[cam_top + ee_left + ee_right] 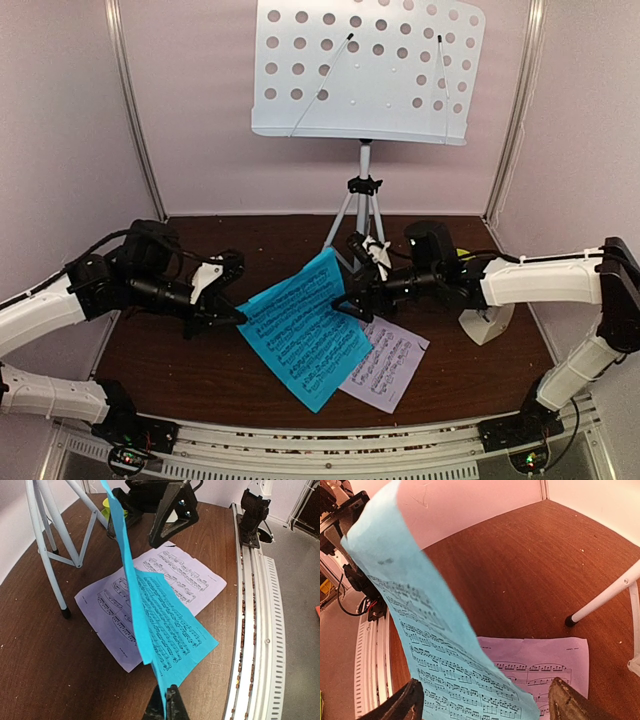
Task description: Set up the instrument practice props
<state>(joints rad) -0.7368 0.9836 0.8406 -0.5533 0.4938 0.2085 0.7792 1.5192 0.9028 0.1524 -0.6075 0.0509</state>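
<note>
Left claw (238, 317) pinches the cyan sheet (305, 335); right claw (342, 303) gapes around its edge (unclamped), probably needing to close before lifting.

Soft, even light, with a faint shadow under the cyan sheet (305, 330). The top view bows at its edges. In the right wrist view the sheet blurs toward 11 o'clock.
</note>
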